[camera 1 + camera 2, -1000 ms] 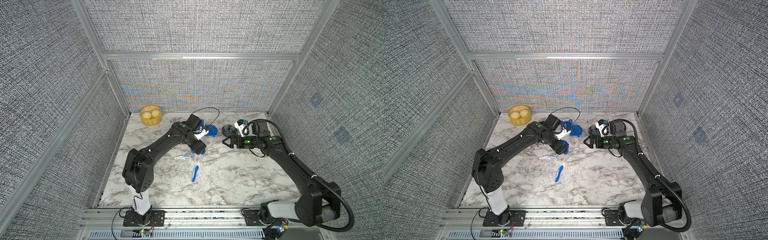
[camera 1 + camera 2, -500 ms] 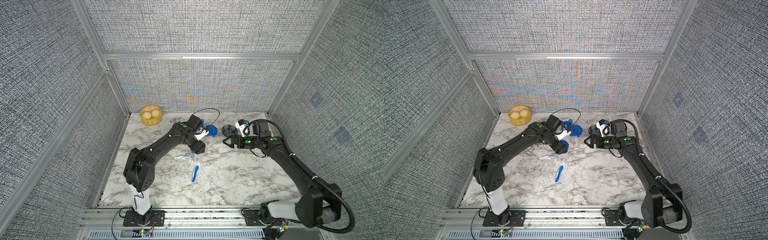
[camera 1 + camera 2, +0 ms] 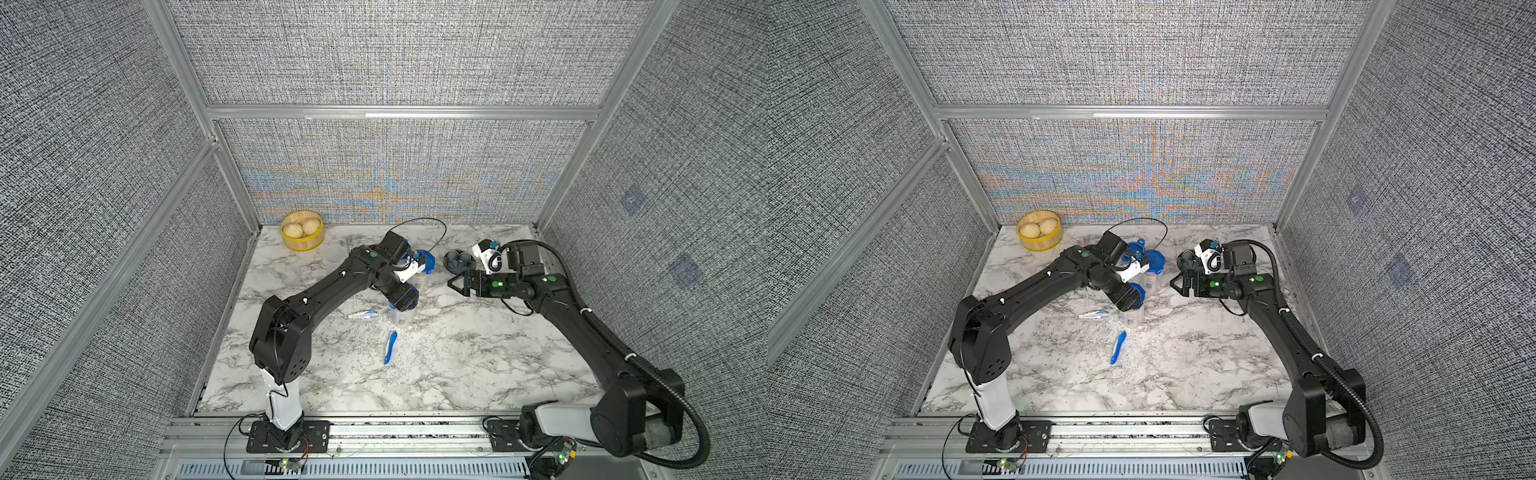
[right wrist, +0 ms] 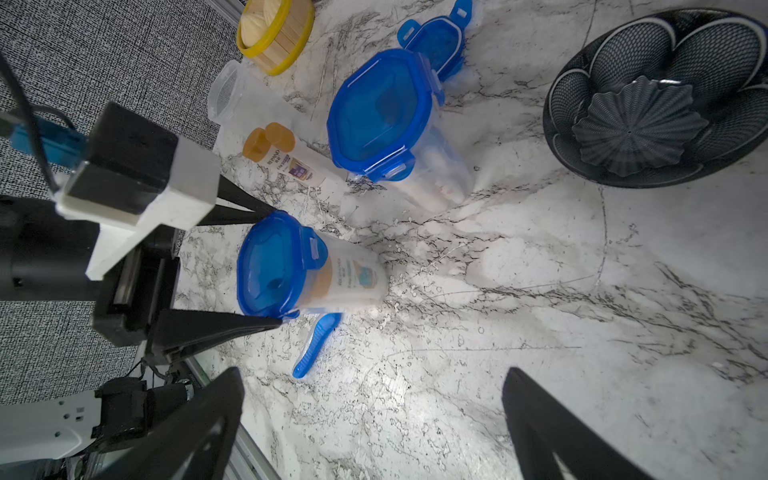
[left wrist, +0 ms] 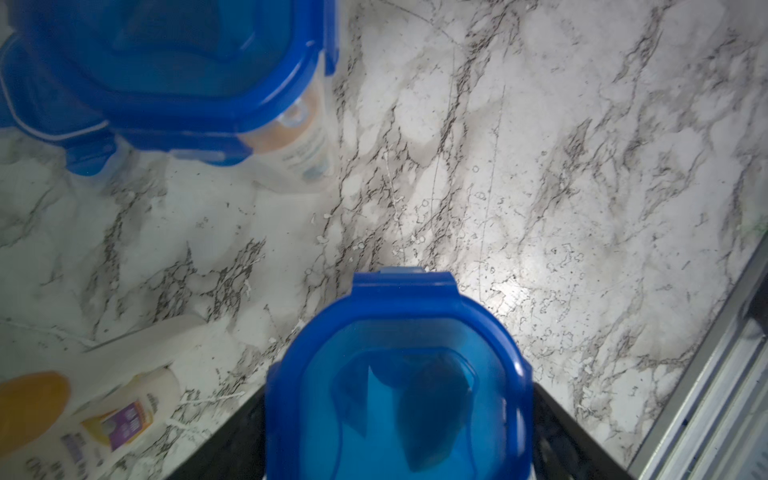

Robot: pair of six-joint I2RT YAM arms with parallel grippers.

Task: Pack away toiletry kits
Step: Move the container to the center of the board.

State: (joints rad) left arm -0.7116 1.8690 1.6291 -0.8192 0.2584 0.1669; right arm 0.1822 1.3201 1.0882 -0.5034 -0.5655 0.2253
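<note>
The left claw (image 4: 276, 266) straddles the blue lid (image 5: 399, 382) of a clear cup (image 4: 374, 291), with a finger against each side. Whether it squeezes, I cannot tell. The cup stands upright mid-desk (image 4: 540, 291) with a white bottle (image 4: 349, 274) inside and a blue toothbrush (image 4: 313, 345) lying just beside it. The right claw (image 4: 374, 415) hangs spread wide and empty near the dark dish (image 4: 656, 99). A second lidded cup (image 4: 382, 112) stands nearer the back wall.

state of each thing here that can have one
blue-lidded clear plastic cup at left tool: upright, lid on
other blue-lidded cup: upright, lid on
lidless clear cup: open, looks empty
spare blue lid: lying loose
left tool: straddles lid, grip unclear
right tool: open, empty
</note>
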